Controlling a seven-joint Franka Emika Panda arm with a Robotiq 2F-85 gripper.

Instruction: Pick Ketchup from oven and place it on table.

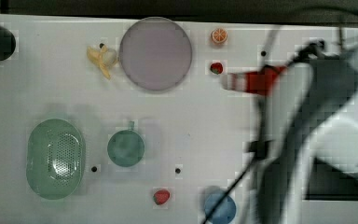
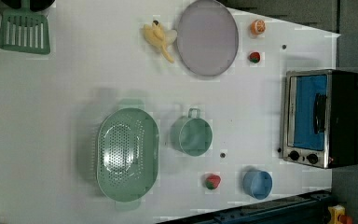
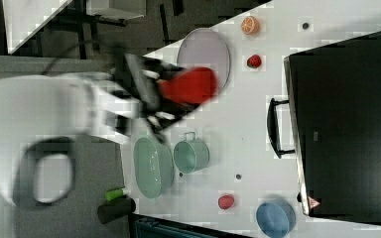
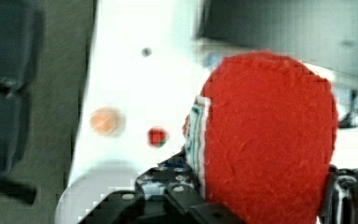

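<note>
My gripper (image 3: 164, 93) is shut on the ketchup (image 3: 191, 84), a red bottle held lying sideways in the air. In the top view the ketchup (image 1: 254, 80) points its white cap toward the top view's left, over the white table (image 1: 191, 121) beside a strawberry (image 1: 216, 68), with the gripper (image 1: 279, 75) at its red end. In the wrist view the ketchup's red base (image 4: 270, 140) sits between the dark fingers (image 4: 177, 189). The black oven (image 3: 347, 124) stands on the table (image 3: 248, 124) at the right view's right. In the left view the oven (image 2: 345, 116) shows its bluish glass door, which is closed.
A purple plate (image 1: 155, 53), a banana (image 1: 103, 58) and an orange slice (image 1: 219, 35) lie at the back. A green colander (image 1: 56, 157), a green cup (image 1: 126, 147), a second strawberry (image 1: 161, 196) and a blue bowl (image 1: 220, 207) sit nearer the front. My arm covers the top view's right.
</note>
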